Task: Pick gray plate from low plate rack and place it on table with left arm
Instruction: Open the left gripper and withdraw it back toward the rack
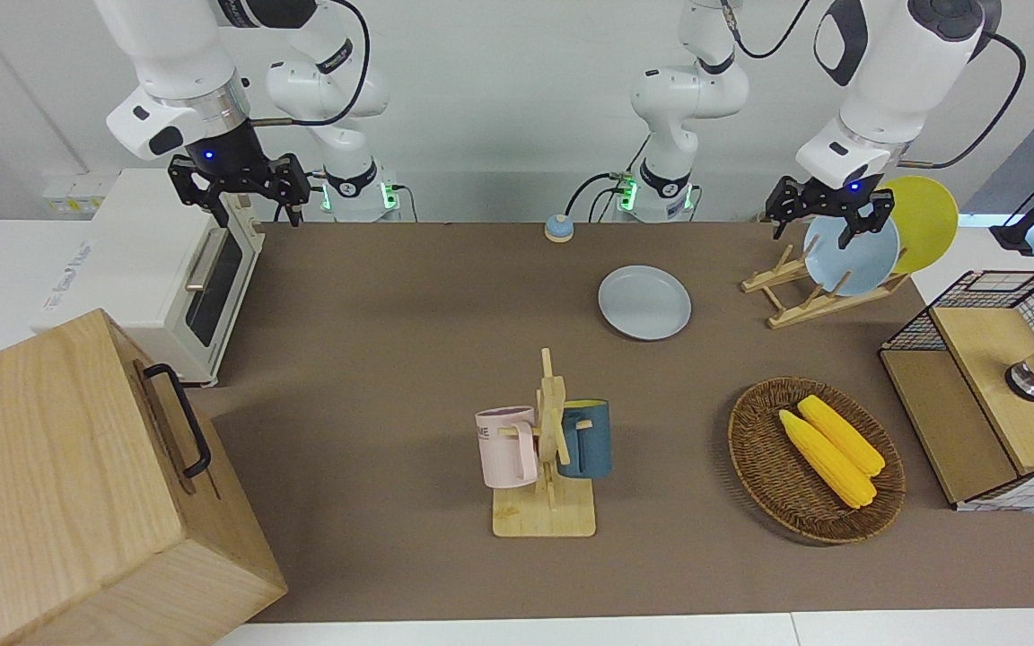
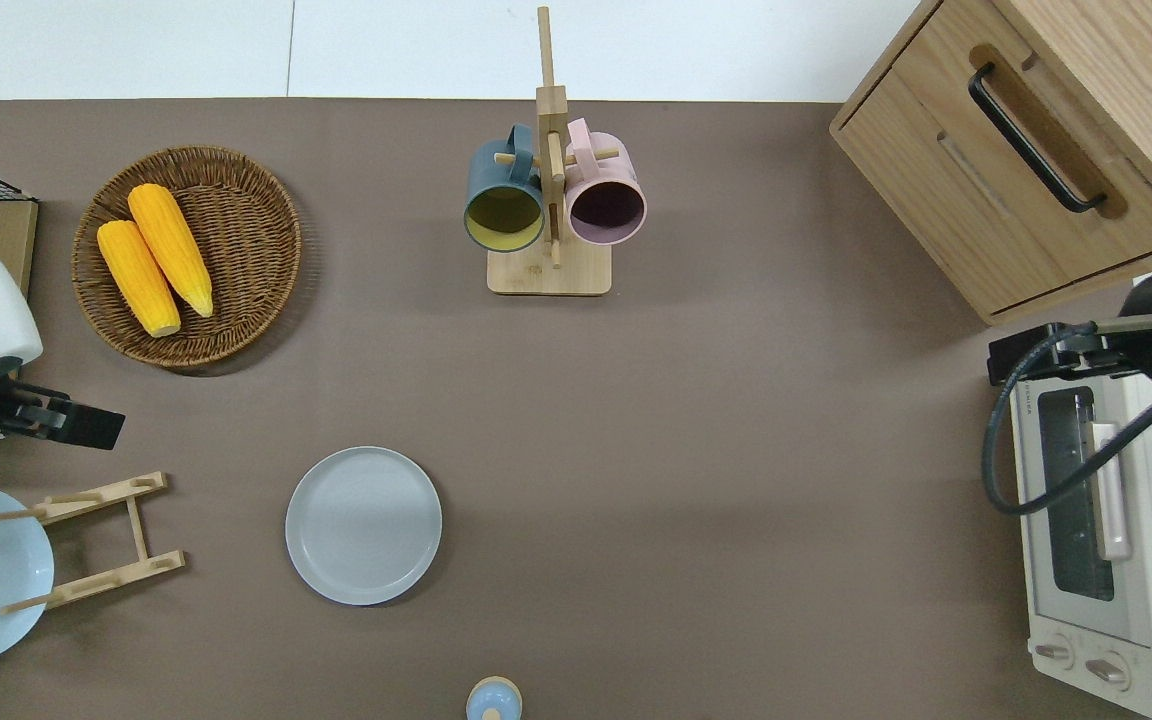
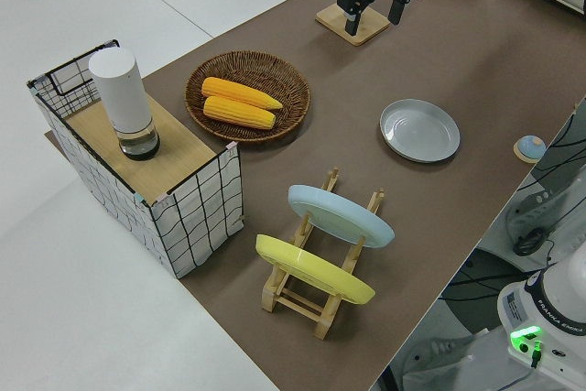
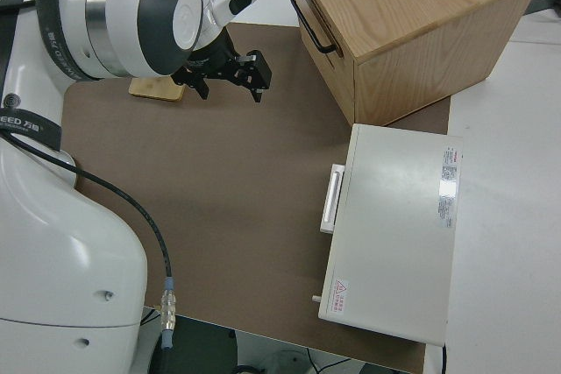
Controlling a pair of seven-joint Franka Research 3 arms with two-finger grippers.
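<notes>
So the gray plate (image 2: 364, 525) is found lying flat on the table (image 2: 696, 450), out of the low plate rack (image 2: 101, 540) and just beside it, toward the middle of the table. Nothing is stacked on it and nothing is touching it.

The left gripper (image 1: 829, 215) is seen up in the air over the rack's end of the table, near the rack. Its fingers (image 1: 854, 235) are spread well apart and nothing is gripped between them. In the front view it is lined up with the top edge of the light blue plate (image 1: 851, 257), but contact can't be made out.

The light blue plate and the yellow plate (image 1: 925, 221) are stood on edge in the rack, leaned between the pegs.

The right gripper (image 1: 240, 190) is parked, fingers apart, nothing held.
</notes>
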